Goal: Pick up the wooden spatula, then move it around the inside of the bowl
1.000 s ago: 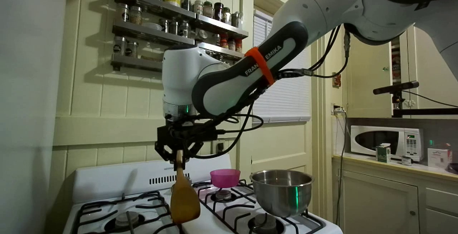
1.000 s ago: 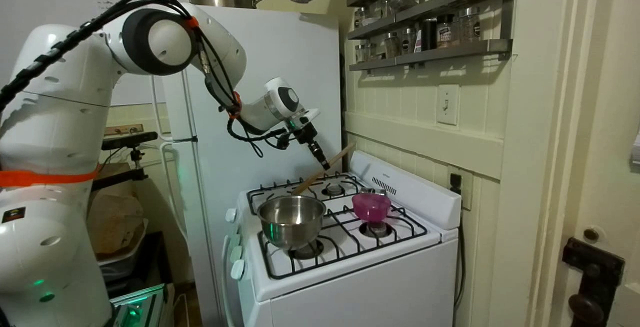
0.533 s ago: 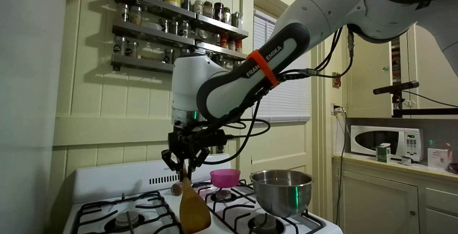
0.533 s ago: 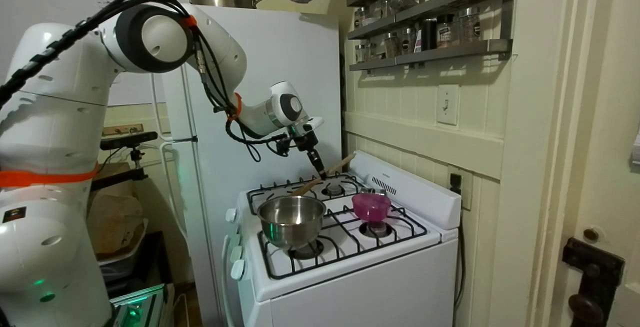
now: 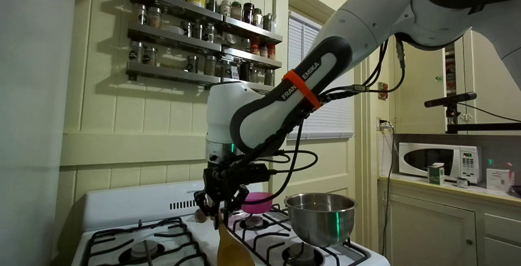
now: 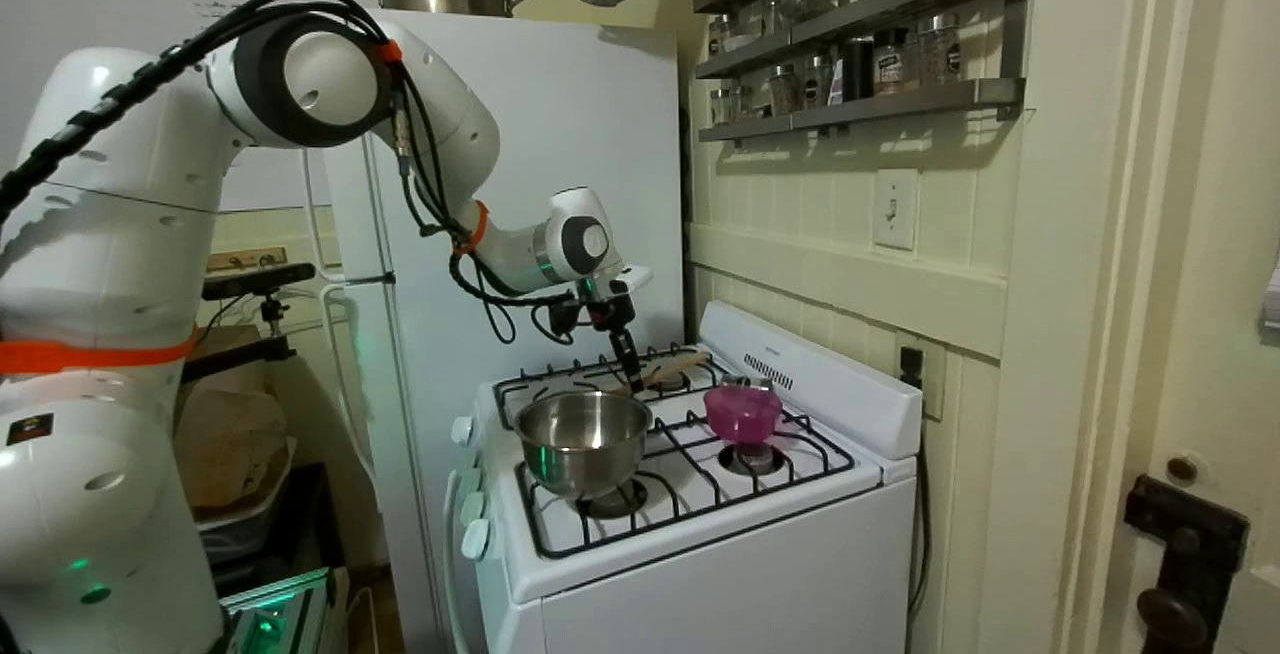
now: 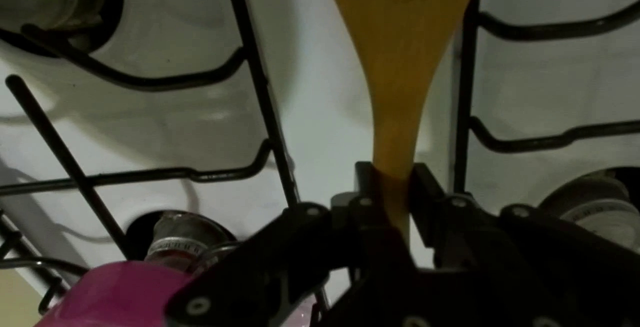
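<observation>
My fingers (image 7: 425, 192), gripping the spatula (image 7: 400, 67) by its handle, have just come lower and nearer the bowl (image 5: 313, 223), with the spatula's head over the worktop (image 7: 320, 117), outside the rim, so pickup looks done but stirring probably needs a lift first.

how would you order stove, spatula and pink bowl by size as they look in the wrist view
Largest: stove
Next: spatula
Smallest: pink bowl
Ranked by what shows, since the frame cuts all three; nearness likely enlarges the spatula.
</observation>
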